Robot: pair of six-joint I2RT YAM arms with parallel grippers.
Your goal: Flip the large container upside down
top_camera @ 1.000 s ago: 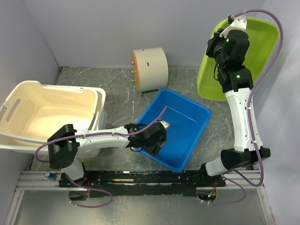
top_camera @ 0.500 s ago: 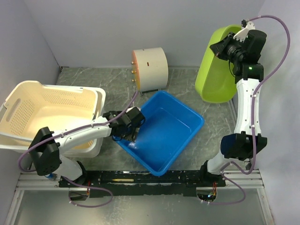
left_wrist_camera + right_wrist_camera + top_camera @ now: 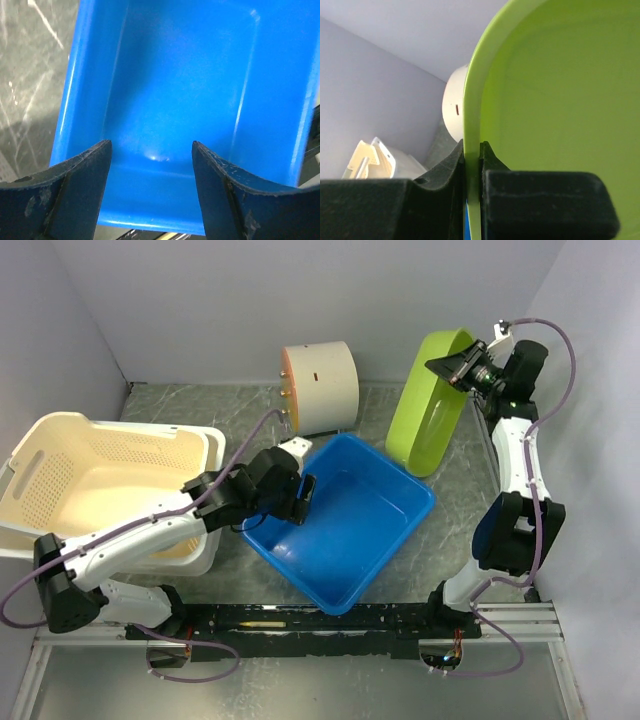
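While tipped on edge, green container [image 3: 430,412], rim pinched by right end effector [image 3: 472,157].

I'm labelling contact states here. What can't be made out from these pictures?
- Top view: fingertips of the left gripper, hidden under its own wrist; contact with the blue bin is unclear.
- Right wrist view: the part of the green container behind the right gripper, hidden by its fingers.
- Top view: cream basket near wall, partly covered by the left arm.

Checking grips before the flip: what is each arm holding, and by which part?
Right gripper: jaws pinched on the lime-green bin's rim. Left gripper: jaws open, holding nothing.
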